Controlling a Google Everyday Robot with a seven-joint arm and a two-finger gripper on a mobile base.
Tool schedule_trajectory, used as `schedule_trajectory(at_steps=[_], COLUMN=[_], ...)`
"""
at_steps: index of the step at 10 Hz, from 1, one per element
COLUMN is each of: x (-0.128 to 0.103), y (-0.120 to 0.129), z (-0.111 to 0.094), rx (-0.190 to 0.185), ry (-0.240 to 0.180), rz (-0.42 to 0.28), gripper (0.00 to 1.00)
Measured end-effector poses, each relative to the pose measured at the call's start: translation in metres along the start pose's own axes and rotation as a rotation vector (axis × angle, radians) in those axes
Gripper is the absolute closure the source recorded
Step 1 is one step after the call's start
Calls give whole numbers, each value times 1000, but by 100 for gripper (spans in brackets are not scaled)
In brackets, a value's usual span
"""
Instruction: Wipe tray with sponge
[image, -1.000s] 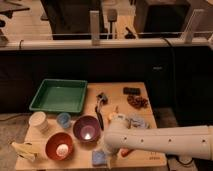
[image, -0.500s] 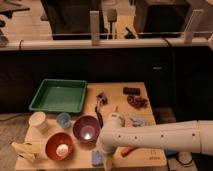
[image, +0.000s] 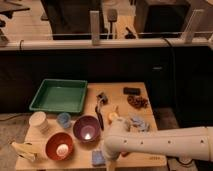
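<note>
The green tray lies at the back left of the wooden table. A small blue sponge lies at the table's front edge, in front of the purple bowl. My white arm reaches in from the right along the front of the table. My gripper points down right next to the sponge, on its right side, far from the tray. The arm's wrist hides most of the gripper.
A white cup, a small blue cup and a red bowl stand left of the purple bowl. A black brush, a crumpled blue cloth, a brown lump and a dark block lie to the right.
My arm has barely moved along the table's front, and the gripper has stayed close to the blue sponge. The tray and bowls have not moved.
</note>
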Motion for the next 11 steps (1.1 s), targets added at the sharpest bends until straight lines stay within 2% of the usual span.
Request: schedule_trajectory(at_steps=[2,5,6,8,10,11], x=[5,12,15,17,18,17], y=[1,-3,-4,-6,-8,-9], z=[3,6,8,10,11,12], rx=[34,41,40,41,57,60], ry=[-29,-28,-27,-28,-32,-32], rz=[-22,-27,-24,-31,-46,-52], gripper=[20,21,27,48,69,74])
